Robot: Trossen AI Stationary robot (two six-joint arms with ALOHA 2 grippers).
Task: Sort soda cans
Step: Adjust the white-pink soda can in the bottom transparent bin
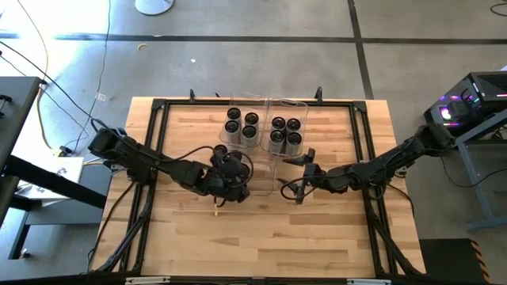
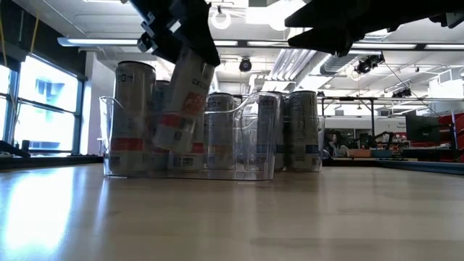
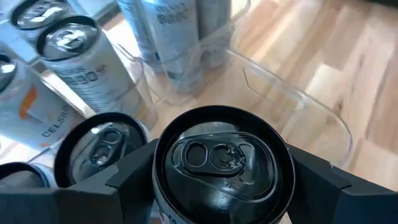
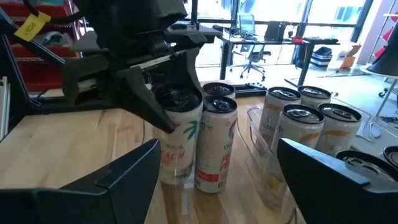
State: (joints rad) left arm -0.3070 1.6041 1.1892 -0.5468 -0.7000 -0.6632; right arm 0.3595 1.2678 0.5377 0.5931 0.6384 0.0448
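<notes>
your left gripper (image 3: 221,186) clamps a tilted silvery soda can with a dark top (image 3: 222,158) above the front clear plastic bin (image 1: 240,101); level it, then lower beside its neighbours. right gripper (image 1: 303,168) hovers open.

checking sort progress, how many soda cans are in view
11: four dark-topped silvery soda cans in the left clear plastic bin, four in the right clear bin, two beside the left gripper, one in its grip; others may be hidden.

"CELSIUS" partly legible on soda can (image 3: 34,121) side; other print unreadable
</notes>
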